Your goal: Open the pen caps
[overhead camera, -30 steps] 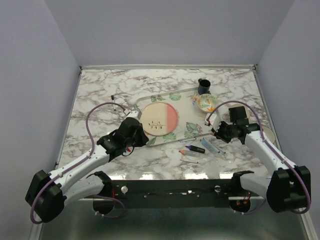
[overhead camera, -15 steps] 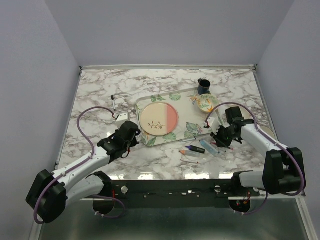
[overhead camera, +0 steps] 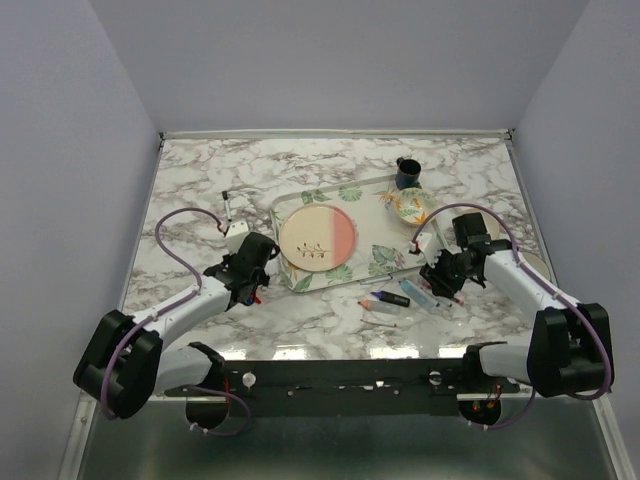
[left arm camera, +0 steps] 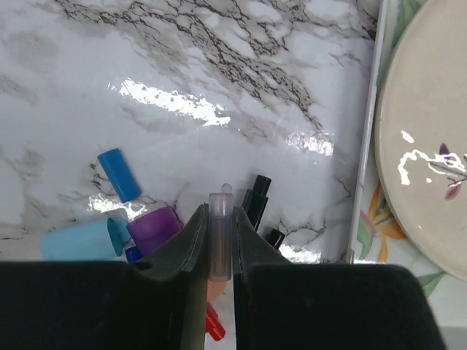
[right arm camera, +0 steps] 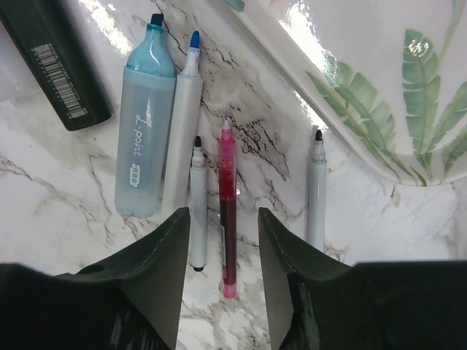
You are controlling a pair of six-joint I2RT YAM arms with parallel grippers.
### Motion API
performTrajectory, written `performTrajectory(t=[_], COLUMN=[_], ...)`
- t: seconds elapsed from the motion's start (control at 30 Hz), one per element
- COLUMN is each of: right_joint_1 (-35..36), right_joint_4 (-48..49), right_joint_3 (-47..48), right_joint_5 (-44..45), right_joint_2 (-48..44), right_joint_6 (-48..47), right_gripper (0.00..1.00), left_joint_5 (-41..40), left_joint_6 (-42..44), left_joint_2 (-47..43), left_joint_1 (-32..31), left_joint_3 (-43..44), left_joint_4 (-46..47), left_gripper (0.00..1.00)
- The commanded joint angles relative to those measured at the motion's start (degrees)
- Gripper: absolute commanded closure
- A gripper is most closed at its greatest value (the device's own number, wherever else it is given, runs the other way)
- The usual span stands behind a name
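In the left wrist view my left gripper (left arm camera: 220, 232) is shut on a pale translucent pen cap (left arm camera: 220, 219), held upright just above the marble. Under and around it lie loose pen caps: blue (left arm camera: 120, 173), purple (left arm camera: 155, 227), light blue (left arm camera: 79, 240), black (left arm camera: 256, 200) and red (left arm camera: 211, 325). My right gripper (right arm camera: 225, 240) stands open over a pink pen (right arm camera: 228, 204) that lies uncapped on the table. Beside it lie uncapped pens: two white markers (right arm camera: 198, 208), a light-blue highlighter (right arm camera: 146, 124), a black one (right arm camera: 55, 62) and another white marker (right arm camera: 316, 191).
A white leaf-print tray (overhead camera: 290, 205) holds a cream and pink plate (overhead camera: 317, 238), and its edge (left arm camera: 365, 146) runs just right of the left gripper. A dark cup (overhead camera: 407, 173) and a small bowl (overhead camera: 411, 205) stand at the tray's far right. One pen (overhead camera: 228, 207) lies alone at the left.
My right gripper has opened and the pink pen now lies on the table. My left gripper moved from the tray's edge down to the pile of caps, still holding the pale cap.
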Motion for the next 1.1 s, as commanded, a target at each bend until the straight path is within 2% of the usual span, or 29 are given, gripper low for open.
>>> performTrajectory(t=[0.0,0.17,0.27,0.6,0.67,0.73,0.77,0.97,1.07], right_joint_1=[-0.3,-0.3,-0.3,-0.3,-0.3,-0.3,-0.3,-0.3,-0.3], right_joint_4=[0.3,0.3,0.4,0.6,0.9,1.6,2.7,5.6,5.6], right_joint_3=[1.1,1.1,1.1,1.1,1.2,1.4,1.4,1.2,1.1], right_joint_5=[-0.2,-0.4,-0.6,-0.7,-0.8,-0.2,0.3,0.2,-0.7], right_joint_2=[-2.0,-2.5,-2.7,-3.4,-4.0,-4.6,-5.4,-9.9,-11.2], right_joint_6=[0.4,0.2,0.1,0.1,0.3,0.9,1.9,4.1,3.8], right_gripper=[0.47,0.46,0.46,0.46,0.46,0.45,0.38,0.32,0.30], left_joint_5=[-3.2,-1.9,-0.7,2.9,3.6,5.1,7.2,15.9,18.4], left_joint_6=[1.9,3.0,3.5,3.6,3.6,4.4,4.7,6.0,7.2], left_joint_2=[2.8,5.4,6.8,7.9,7.6,8.1,8.5,17.2,22.3], left_joint_1=[2.3,5.7,7.0,9.3,10.8,13.9,15.2,25.3,28.1], left_joint_3=[3.0,4.6,4.9,5.8,7.2,8.8,11.1,21.6,25.2], left_joint_4=[4.6,5.2,5.5,6.3,6.5,7.7,7.9,8.2,8.6], left_gripper=[0.79,0.76,0.70,0.62,0.56,0.52,0.51,0.46,0.44])
